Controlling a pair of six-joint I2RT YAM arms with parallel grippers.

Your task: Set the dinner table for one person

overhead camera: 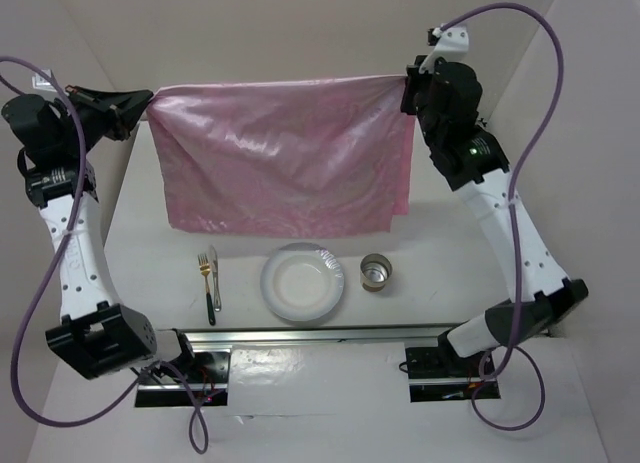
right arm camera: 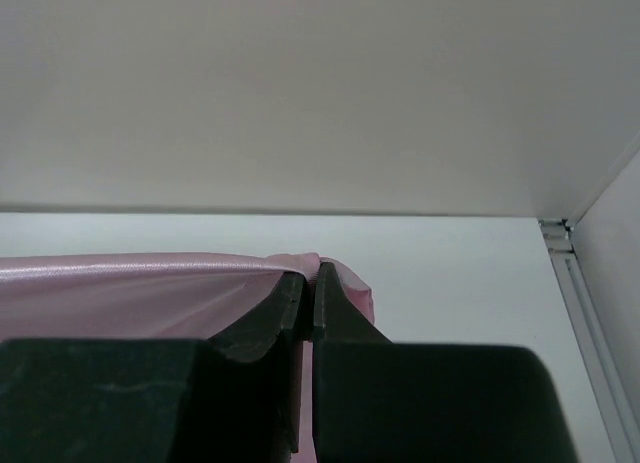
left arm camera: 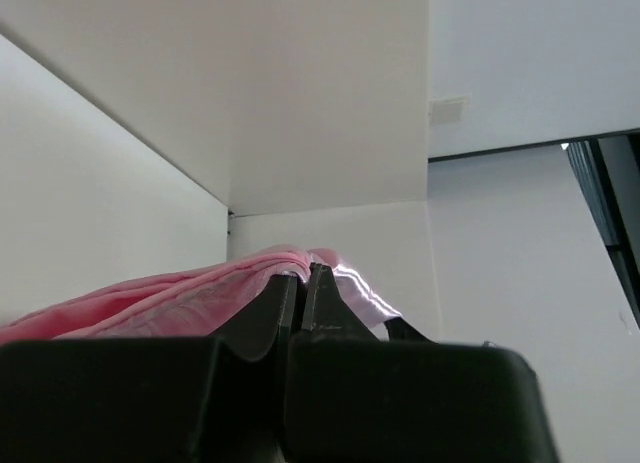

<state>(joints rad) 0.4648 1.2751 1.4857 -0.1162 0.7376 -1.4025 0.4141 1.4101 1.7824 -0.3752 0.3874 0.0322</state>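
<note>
A shiny pink cloth mat (overhead camera: 285, 158) hangs stretched between my two grippers above the far part of the white dinner table (overhead camera: 450, 253). My left gripper (overhead camera: 147, 101) is shut on its left top corner, seen in the left wrist view (left arm camera: 303, 271) with pink cloth (left arm camera: 150, 293) pinched between the jaws. My right gripper (overhead camera: 408, 81) is shut on its right top corner, also shown in the right wrist view (right arm camera: 310, 275) with the cloth (right arm camera: 130, 283). On the table near the front lie a white plate (overhead camera: 303, 281), a gold fork (overhead camera: 205, 273) with a knife (overhead camera: 215, 275), and a metal cup (overhead camera: 377, 272).
A metal rail (overhead camera: 320, 335) runs along the table's near edge between the arm bases. White walls enclose the table on the left, right and back (overhead camera: 300, 33). The mat's lower edge hangs just beyond the fork, plate and cup.
</note>
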